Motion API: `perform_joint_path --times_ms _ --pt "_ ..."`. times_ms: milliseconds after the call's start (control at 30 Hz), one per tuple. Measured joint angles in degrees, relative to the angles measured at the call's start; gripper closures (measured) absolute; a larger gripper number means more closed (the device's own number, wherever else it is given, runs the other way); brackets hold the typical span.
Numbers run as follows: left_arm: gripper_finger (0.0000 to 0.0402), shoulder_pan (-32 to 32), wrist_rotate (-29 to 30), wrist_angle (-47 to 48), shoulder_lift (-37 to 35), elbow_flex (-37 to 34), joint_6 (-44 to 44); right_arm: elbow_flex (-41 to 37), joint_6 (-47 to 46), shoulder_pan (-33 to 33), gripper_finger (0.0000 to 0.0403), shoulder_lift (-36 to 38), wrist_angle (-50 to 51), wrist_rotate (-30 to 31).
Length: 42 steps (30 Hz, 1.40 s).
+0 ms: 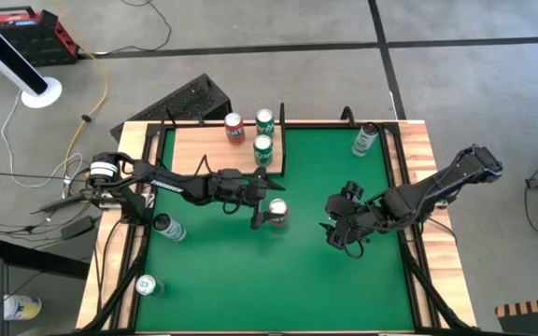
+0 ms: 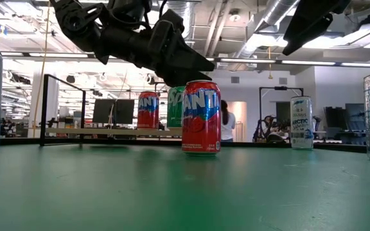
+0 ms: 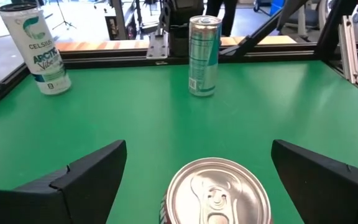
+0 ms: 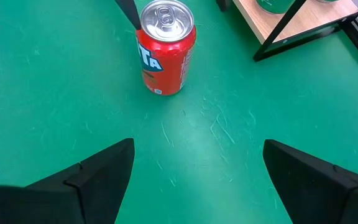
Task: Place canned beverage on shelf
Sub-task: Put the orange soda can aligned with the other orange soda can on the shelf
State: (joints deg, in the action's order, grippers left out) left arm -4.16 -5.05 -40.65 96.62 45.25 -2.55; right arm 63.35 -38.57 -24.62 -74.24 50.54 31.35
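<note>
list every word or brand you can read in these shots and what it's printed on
"CELSIUS ARCTIC Vibe": white can at the table edge, left wrist view.
"ANTA", start of the word hidden: red can standing on the green mat.
"TA": same red can, right wrist view.
"SP", cut off: green can on the shelf.
"ARCTIC": white can, low view; smaller print blurred.
Slim silver can: print too blurred.

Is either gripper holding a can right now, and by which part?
Nothing is held. The left gripper is open around the red can on the table without gripping it; the right gripper is open and empty.
</note>
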Motion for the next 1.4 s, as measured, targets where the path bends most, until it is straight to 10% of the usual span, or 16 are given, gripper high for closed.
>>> perform_joint_path --times_ms 900,1400 --pt "0.0023 1.95 1.02 -13.42 8.9 -3.04 2.97 0.0 -1.07 -0.11 0.0024 -0.02 -0.07 -0.15" --pt "0.0124 2.02 0.67 -9.75 6.08 -3.09 2.93 0.0 -0.94 0.02 0.0024 -0.02 -0.04 -0.11"
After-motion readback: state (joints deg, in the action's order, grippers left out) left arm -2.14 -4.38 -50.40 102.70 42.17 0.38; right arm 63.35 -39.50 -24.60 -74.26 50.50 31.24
